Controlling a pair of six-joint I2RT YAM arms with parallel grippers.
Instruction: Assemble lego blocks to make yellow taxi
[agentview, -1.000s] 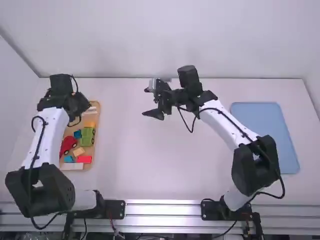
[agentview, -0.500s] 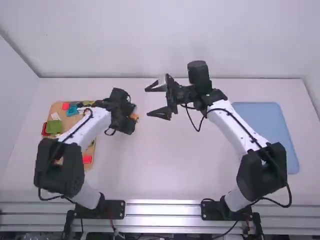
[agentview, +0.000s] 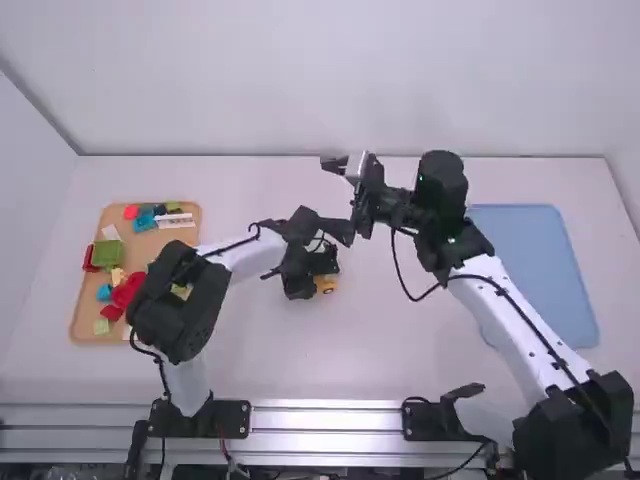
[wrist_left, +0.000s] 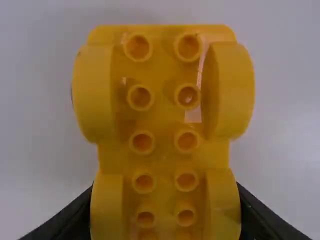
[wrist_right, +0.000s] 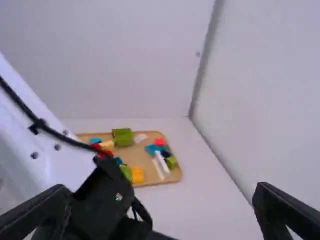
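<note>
Near the middle of the table, the left gripper (agentview: 318, 268) is shut on a yellow car base (agentview: 326, 284). From the left wrist, the car base (wrist_left: 162, 117) shows its studded top and wheels toward the camera, with the left gripper (wrist_left: 165, 212) mostly hidden behind its lower end. Farther back and slightly right stands the right gripper (agentview: 342, 200), open, nothing between its fingers. The right wrist view has the right gripper (wrist_right: 162, 207) wide apart as well, and a yellow block (wrist_right: 137, 175) lying in the tray.
A wooden tray (agentview: 88, 318) with several coloured blocks lies at the left, partly under the left arm. A blue mat (agentview: 530, 255) is at the right. Both arms are close together mid-table, and the left arm (wrist_right: 100, 200) fills the right wrist view's lower left.
The left arm has swung from the tray to mid-table, carrying the yellow car base. The right gripper has shifted rightward.
</note>
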